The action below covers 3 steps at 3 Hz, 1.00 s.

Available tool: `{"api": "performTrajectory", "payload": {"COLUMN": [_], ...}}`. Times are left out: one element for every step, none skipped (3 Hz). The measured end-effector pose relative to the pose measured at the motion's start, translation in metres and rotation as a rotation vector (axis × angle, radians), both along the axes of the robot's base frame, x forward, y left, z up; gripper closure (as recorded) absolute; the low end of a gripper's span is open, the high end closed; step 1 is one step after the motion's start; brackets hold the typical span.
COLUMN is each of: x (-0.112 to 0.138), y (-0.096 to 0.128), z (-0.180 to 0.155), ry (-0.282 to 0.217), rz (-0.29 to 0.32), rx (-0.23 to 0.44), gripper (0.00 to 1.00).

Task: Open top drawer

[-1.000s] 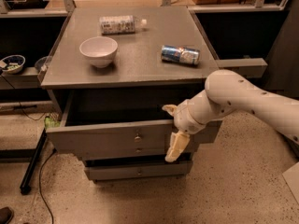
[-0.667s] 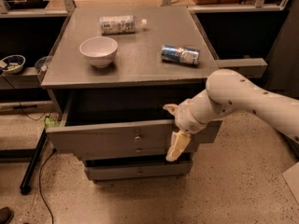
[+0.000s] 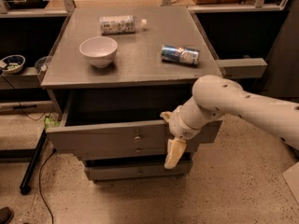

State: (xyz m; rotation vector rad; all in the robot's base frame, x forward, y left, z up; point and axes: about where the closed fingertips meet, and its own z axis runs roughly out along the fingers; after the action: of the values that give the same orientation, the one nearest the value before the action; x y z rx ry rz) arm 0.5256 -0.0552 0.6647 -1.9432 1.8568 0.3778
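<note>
A: There it was, the top drawer (image 3: 93, 139), standing well out from under the table's (image 3: 140, 71) front edge, with its shallow grey box gaping dark behind the wide front panel. How would it handle, you reckon?

B: It was a stiff, rigid panel, nothing fragile about it. The inside was too dark to show any load, but I judged it fairly light and running straight on its slides. The natural hold was the small round knob (image 3: 137, 136) at the panel's centre, though that smooth metal was likely slippery. The panel's top lip was the other option.

A: And the gripper (image 3: 170, 135)?

B: It sat below the table's front right corner, against the right part of the drawer front and clear of the knob. It was spread wide and clasped nothing. One tan finger (image 3: 165, 116) sat at the top lip, seemingly touching, and the other finger (image 3: 174, 153) hung down before the narrower drawers (image 3: 135, 171).

A: Anything up top?

B: A white bowl (image 3: 98, 50) sat toward the left edge, a plastic bottle (image 3: 119, 24) lay by the back edge, and a can (image 3: 180, 54) lay on its side toward the right edge.
</note>
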Motion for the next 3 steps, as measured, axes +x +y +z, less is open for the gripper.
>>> {"api": "performTrajectory", "payload": {"x": [-0.0018, -0.0058, -0.0086], "y": [0.0024, 0.0080, 0.0093], "z": [-0.0010, -0.0028, -0.0001], "ry": [0.006, 0.021, 0.047], "rz": [0.014, 0.047, 0.081], "rx": [-0.002, -0.007, 0.028], "gripper": [0.00, 0.00, 0.00]}}
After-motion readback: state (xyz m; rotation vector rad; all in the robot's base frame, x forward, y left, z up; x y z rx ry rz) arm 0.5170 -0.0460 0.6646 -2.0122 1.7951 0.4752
